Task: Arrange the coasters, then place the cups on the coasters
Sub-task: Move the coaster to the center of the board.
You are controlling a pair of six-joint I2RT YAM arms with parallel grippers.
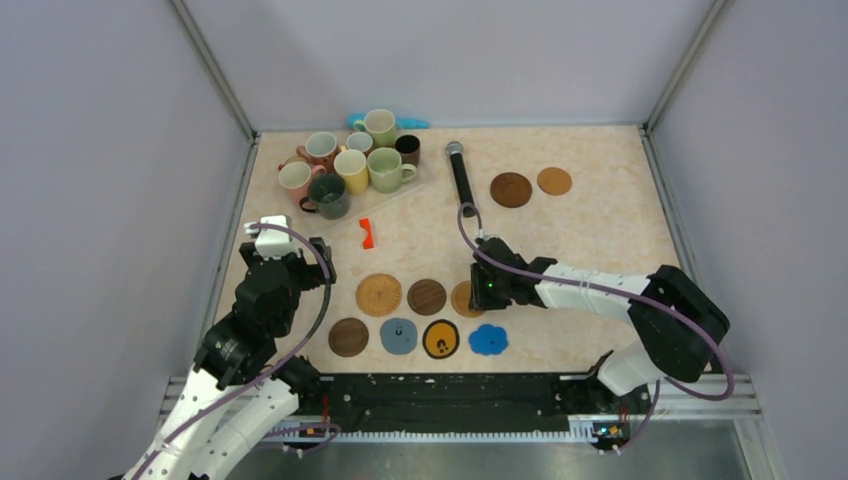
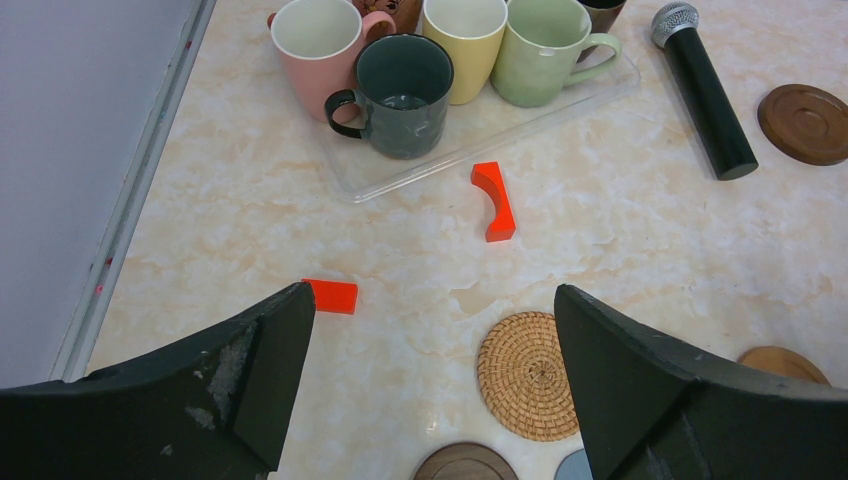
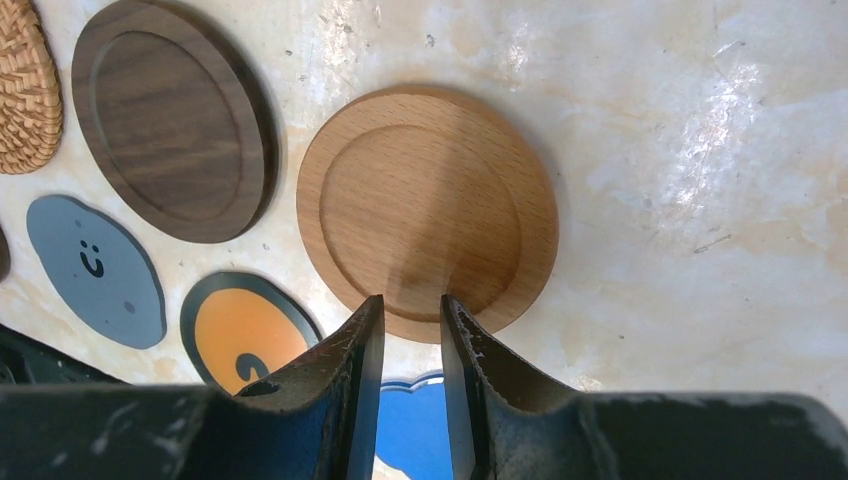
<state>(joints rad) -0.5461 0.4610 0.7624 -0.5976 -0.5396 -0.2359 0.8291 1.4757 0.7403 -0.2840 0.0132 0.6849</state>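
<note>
Hovering right gripper (image 3: 412, 305) at near rim of light wood coaster (image 3: 428, 210), with jaws a narrow slit apart and nothing clamped between; contact with disc not clear. Lying flat on table (image 3: 700, 150), third in back row just beside dark wood coaster (image 3: 175, 120) and woven coaster (image 3: 25, 90); probably set there to extend that row. In front row: grey-blue coaster (image 3: 95, 270), black-and-yellow coaster (image 3: 240, 335), blue scalloped coaster (image 1: 488, 340). Well apart at far right, two far coasters (image 1: 511, 189), not yet brought into rows. Holding left gripper (image 2: 432, 295) spread wide, empty, above bare table near woven coaster; looks parked out of the way. Clear tray (image 2: 520, 130) at far left holding cups (image 2: 405, 95) upright, packed touching, all seemingly empty; none on a coaster yet. Judged stage: coaster layout, cups later; next likely fetching a far coaster.
</note>
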